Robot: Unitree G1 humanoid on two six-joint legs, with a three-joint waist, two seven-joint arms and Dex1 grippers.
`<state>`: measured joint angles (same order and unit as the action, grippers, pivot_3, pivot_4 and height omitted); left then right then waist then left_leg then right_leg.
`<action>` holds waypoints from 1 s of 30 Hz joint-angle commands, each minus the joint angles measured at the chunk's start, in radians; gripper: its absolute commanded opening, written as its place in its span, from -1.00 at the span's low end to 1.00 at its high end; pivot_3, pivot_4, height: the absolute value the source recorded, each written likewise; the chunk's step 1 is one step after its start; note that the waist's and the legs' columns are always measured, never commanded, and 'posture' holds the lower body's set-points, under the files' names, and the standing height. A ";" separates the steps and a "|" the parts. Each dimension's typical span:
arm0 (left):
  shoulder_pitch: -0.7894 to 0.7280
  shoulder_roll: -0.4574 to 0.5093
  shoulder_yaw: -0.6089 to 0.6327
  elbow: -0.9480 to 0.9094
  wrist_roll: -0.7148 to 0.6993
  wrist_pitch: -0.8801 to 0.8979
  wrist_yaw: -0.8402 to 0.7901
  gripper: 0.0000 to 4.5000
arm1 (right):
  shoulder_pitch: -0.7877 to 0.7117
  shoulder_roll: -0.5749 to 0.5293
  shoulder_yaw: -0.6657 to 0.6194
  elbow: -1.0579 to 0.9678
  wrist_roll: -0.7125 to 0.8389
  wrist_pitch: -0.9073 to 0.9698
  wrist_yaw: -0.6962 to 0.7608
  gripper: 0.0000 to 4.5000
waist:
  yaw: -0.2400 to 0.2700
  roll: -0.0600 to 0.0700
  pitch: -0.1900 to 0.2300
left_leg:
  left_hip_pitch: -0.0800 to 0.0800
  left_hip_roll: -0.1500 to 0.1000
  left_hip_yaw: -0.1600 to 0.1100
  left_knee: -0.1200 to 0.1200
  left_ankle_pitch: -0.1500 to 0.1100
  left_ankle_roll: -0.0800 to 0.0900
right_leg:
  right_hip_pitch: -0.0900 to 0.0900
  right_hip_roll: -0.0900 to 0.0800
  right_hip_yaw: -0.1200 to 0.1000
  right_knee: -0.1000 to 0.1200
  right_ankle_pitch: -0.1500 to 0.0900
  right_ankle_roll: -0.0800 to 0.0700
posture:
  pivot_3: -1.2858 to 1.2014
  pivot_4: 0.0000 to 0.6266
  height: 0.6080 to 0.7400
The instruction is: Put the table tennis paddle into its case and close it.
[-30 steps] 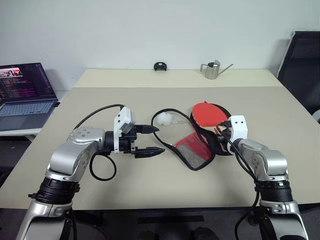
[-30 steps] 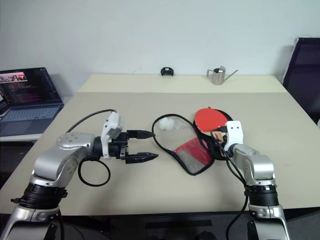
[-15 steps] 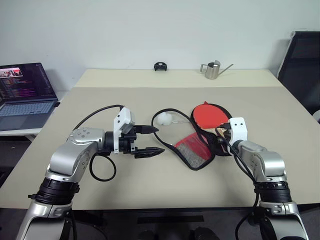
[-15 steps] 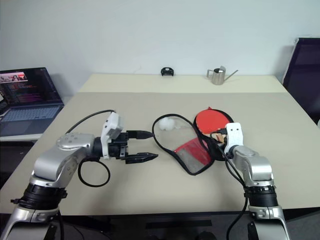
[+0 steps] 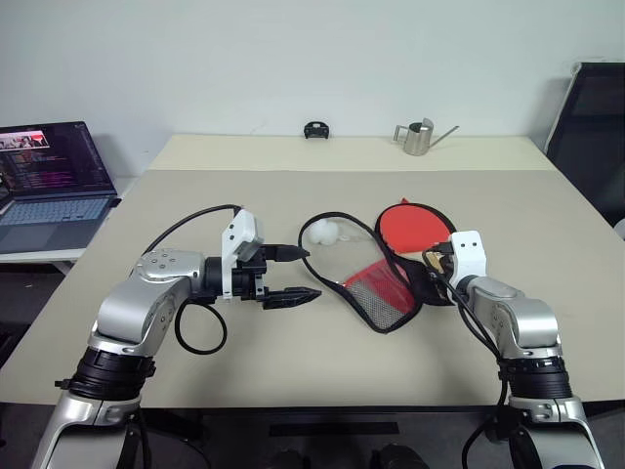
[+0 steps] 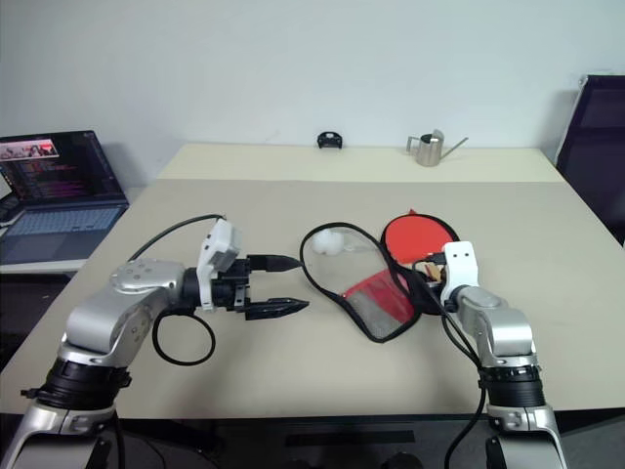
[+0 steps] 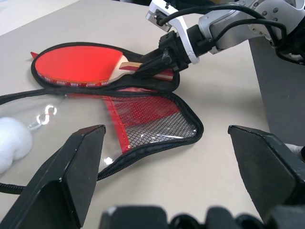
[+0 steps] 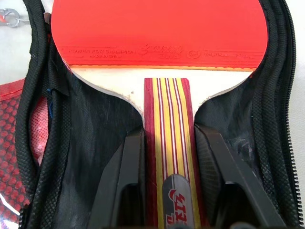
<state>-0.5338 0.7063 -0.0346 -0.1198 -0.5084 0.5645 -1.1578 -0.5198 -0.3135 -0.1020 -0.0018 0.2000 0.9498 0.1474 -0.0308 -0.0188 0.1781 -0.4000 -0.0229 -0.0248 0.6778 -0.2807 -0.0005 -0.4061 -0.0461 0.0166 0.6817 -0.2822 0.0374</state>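
Observation:
The table tennis paddle (image 8: 157,33) lies face up in the black half of the open case (image 7: 147,119). The case's red mesh flap (image 5: 381,288) is folded out toward the left. My right gripper (image 8: 167,133) sits at the paddle's striped wooden handle (image 8: 167,109). One black finger stands on each side of the handle with no visible gap, so the gripper is closed on it. In the head views this gripper (image 5: 430,262) is at the case's right edge. My left gripper (image 5: 311,272) hangs open and empty above the table, left of the case.
White balls lie inside the zipper loop, under the clear part of the case's flap. A laptop (image 5: 49,181) stands on a side table at the far left. A metal watering can (image 5: 418,137) and a small black object (image 5: 314,129) sit at the back. A black chair (image 5: 591,127) is at the right.
The head view has shifted slightly. The right arm has moved slightly toward the front, and the paddle has shifted down into the case.

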 commanded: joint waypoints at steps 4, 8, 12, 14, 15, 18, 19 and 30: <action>0.000 0.012 0.025 -0.039 -0.015 -0.006 0.001 1.00 | -0.001 -0.006 -0.032 -0.071 0.011 -0.003 0.003 0.78 | 0.000 0.000 0.000 | 0.000 0.000 0.000 0.000 0.000 0.000 | 0.000 0.000 0.000 0.000 0.000 0.000 | 0.03 -0.52 1.00; 0.012 0.015 0.034 -0.035 -0.011 -0.009 0.010 1.00 | 0.016 -0.027 -0.049 -0.166 0.064 0.013 0.061 0.93 | 0.000 0.000 0.000 | 0.000 0.000 0.000 0.000 0.000 0.000 | 0.000 0.000 0.000 0.000 0.000 0.000 | 0.03 -0.52 1.00; 0.039 0.018 0.050 -0.031 -0.011 -0.008 0.031 1.00 | 0.046 -0.084 -0.072 -0.278 0.156 0.047 0.175 0.93 | 0.000 0.000 0.000 | 0.000 0.000 0.000 0.000 0.000 0.000 | 0.000 0.000 0.000 0.000 0.000 0.000 | 0.03 -0.52 1.00; 0.055 0.016 0.056 -0.030 -0.015 -0.003 0.042 1.00 | 0.058 -0.126 -0.081 -0.314 0.201 0.033 0.245 0.93 | 0.000 0.000 0.000 | 0.000 0.000 0.000 0.000 0.000 0.000 | 0.000 0.000 0.000 0.000 0.000 0.000 | 0.03 -0.52 1.00; 0.063 0.014 0.060 -0.027 -0.016 -0.001 0.048 1.00 | 0.063 -0.148 -0.086 -0.324 0.221 0.028 0.278 0.93 | 0.001 0.000 0.000 | 0.000 0.000 0.000 0.000 0.000 0.000 | 0.000 0.000 0.000 0.000 0.000 0.000 | 0.03 -0.52 1.00; 0.082 0.009 0.059 -0.013 -0.009 0.003 0.064 1.00 | 0.079 -0.232 -0.098 -0.337 0.265 -0.020 0.397 0.93 | 0.001 0.000 0.000 | 0.000 0.000 0.000 0.000 0.000 0.000 | 0.000 0.000 0.000 0.000 0.000 0.000 | 0.03 -0.52 1.00; 0.089 0.009 0.054 -0.006 -0.003 0.002 0.066 1.00 | 0.086 -0.267 -0.100 -0.341 0.278 -0.040 0.445 0.93 | 0.001 0.000 0.000 | 0.000 0.000 -0.001 0.000 0.000 0.000 | 0.001 0.000 0.000 0.000 0.000 0.000 | 0.03 -0.52 1.00; 0.070 -0.012 0.005 0.140 0.105 -0.018 0.136 1.00 | 0.067 -0.568 -0.149 -0.278 0.448 -0.072 0.826 0.93 | 0.002 -0.001 0.000 | 0.001 0.000 -0.001 0.000 0.000 0.000 | 0.001 0.000 -0.001 -0.001 0.000 0.000 | 0.03 -0.52 1.00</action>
<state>-0.4361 0.6978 -0.0354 0.0125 -0.4211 0.5604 -1.0352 -0.4255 -0.8545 -0.2160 -0.2666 0.6113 0.8902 0.9296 -0.0288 -0.0197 0.1786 -0.3993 -0.0226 -0.0256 0.6781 -0.2809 -0.0001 -0.4047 -0.0464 0.0158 0.6809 -0.2822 0.0374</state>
